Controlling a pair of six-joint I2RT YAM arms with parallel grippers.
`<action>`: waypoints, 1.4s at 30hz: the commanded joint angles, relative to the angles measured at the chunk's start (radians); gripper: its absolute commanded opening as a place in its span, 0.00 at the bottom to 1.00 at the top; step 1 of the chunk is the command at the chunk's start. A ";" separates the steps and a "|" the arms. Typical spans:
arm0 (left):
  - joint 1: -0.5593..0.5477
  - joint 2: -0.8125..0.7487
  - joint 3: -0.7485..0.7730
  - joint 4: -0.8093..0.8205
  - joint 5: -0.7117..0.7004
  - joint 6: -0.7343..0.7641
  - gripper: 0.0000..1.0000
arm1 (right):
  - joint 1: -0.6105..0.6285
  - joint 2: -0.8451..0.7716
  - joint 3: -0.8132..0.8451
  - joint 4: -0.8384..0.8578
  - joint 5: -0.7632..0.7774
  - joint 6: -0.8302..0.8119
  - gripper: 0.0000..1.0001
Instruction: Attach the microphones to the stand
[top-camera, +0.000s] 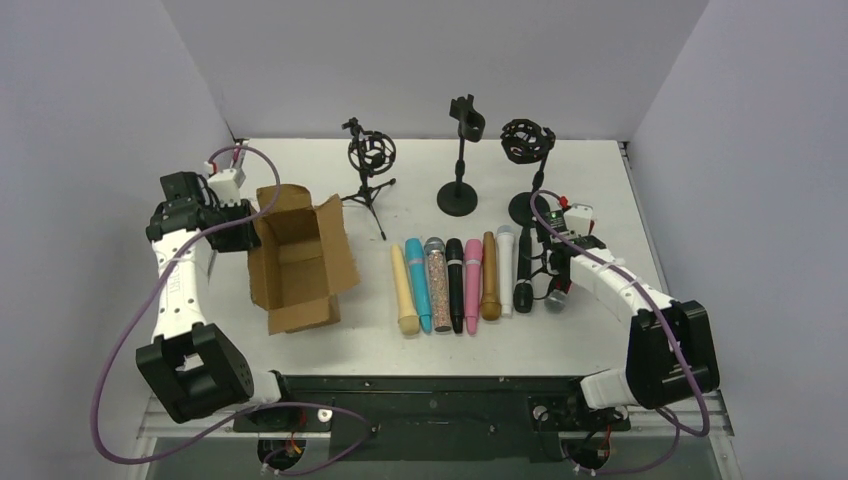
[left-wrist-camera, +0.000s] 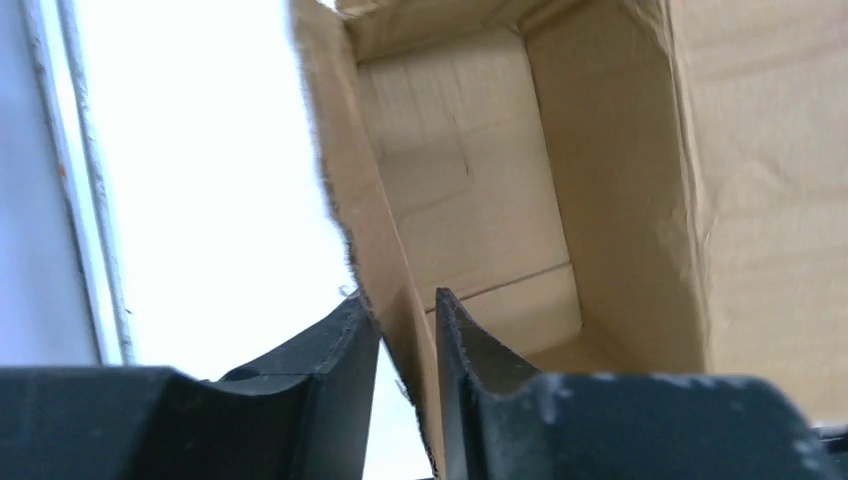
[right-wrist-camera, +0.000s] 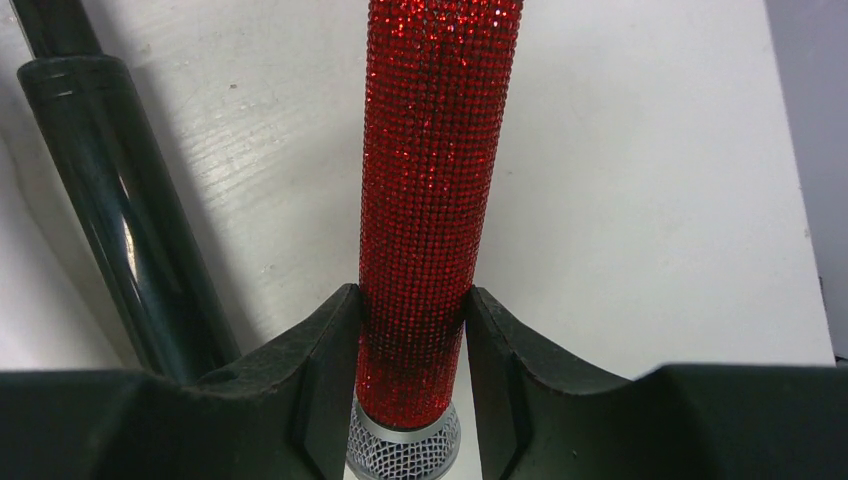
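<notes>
The white table bears everything; on its left side stands the open brown cardboard box, mouth up, flaps spread; along the far edge stand three black holders: the tripod stand with a ring mount at left, the round-based stand with a clip in the middle, the round-based stand with a cage mount at right; nearer, side by side on the table, lie the cream microphone, the teal microphone, the glittery grey-headed microphone, the slim black microphone, the pink microphone, the golden-brown microphone, the white microphone and the larger black microphone; just right of that row, the red sequinned microphone with a grey mesh head sits clamped in the right gripper, both fingers pressed against its body just above the mesh; whether it rests on the table cannot be told; the left gripper is nearly closed, pinching the box's side wall between its fingers.
</notes>
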 joint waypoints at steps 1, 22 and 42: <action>0.008 0.057 0.110 -0.021 -0.022 0.068 0.22 | -0.006 0.052 0.009 0.078 -0.043 0.000 0.00; 0.043 0.225 0.293 0.159 -0.338 0.266 0.00 | 0.012 0.105 -0.036 0.107 -0.277 0.004 0.00; 0.100 0.202 0.673 -0.172 0.019 0.130 0.96 | 0.041 0.048 -0.070 0.097 -0.265 0.030 0.61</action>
